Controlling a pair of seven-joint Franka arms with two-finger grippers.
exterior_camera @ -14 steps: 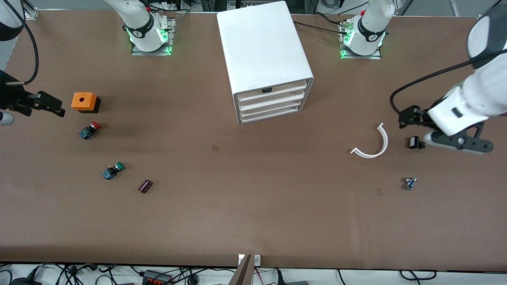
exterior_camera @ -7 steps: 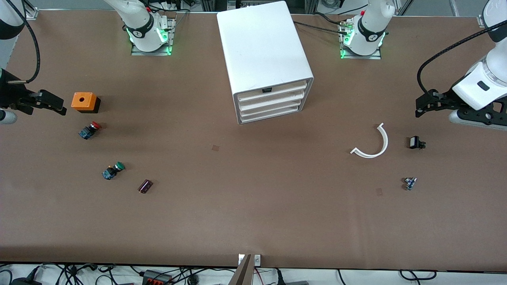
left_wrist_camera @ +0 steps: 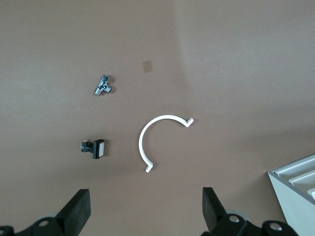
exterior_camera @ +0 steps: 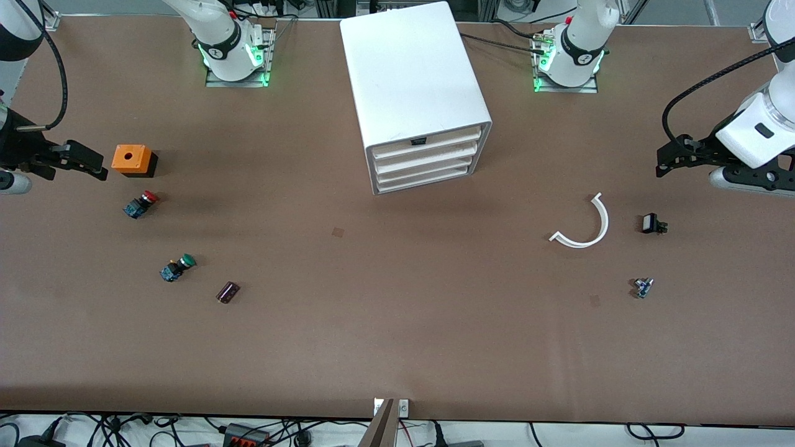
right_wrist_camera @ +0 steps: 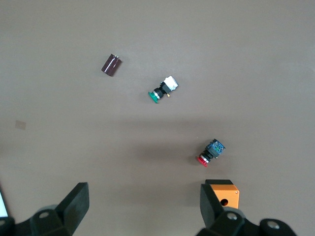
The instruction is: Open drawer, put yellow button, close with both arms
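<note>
Every drawer (exterior_camera: 421, 142) sat closed. The left tool (left_wrist_camera: 145, 212) hung spread over the counter (exterior_camera: 397, 323) near a white arc (exterior_camera: 584, 225); the right tool (right_wrist_camera: 142, 210) hung spread beside an orange box (exterior_camera: 131, 159).

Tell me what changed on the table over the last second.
The left hand moved away from the small black part toward its own end of the table, empty; the part lies where it was. The right hand barely shifted beside the orange box. The drawer stayed shut; buttons, white arc and other parts stayed put.
</note>
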